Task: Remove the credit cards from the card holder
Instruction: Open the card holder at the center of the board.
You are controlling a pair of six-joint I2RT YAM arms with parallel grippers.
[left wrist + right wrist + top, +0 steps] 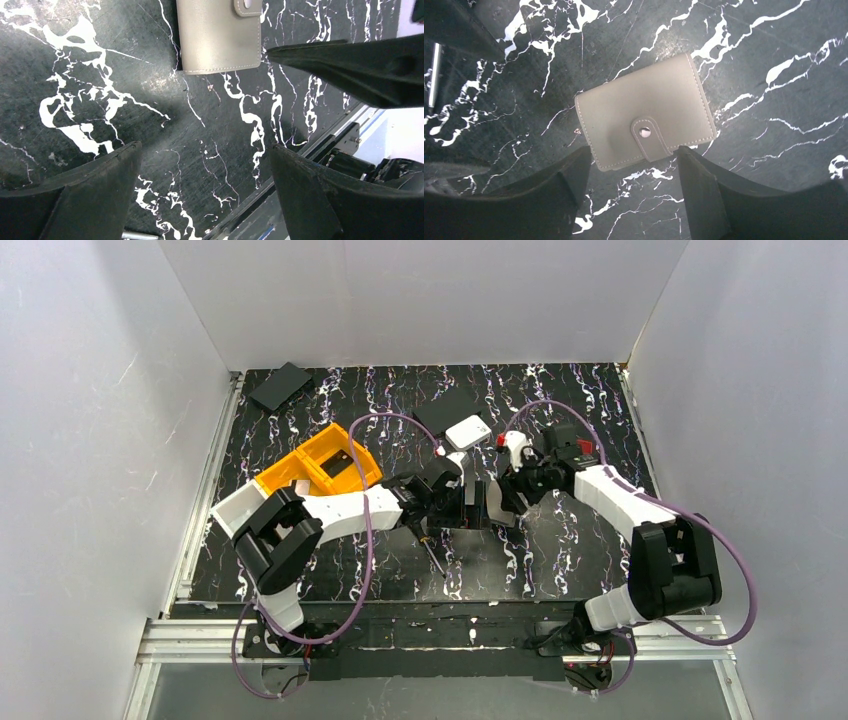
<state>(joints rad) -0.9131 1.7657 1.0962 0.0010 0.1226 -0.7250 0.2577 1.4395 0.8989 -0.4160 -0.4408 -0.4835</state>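
My right pincer [633, 152] hovers with jaws apart at the card holder [644, 110], gripping nothing. It lies snapped shut on the bench [774, 50], 0 credit cards out yet.

No legible text, label or number on anything

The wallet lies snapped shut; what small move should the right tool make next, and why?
Probably lower the right tool and pinch the snap tab to pop it. The card holder lies flat and closed on the table, no cards showing, and the open tool straddles the tab's edge. The left tool hangs open nearby, free to pin the holder.
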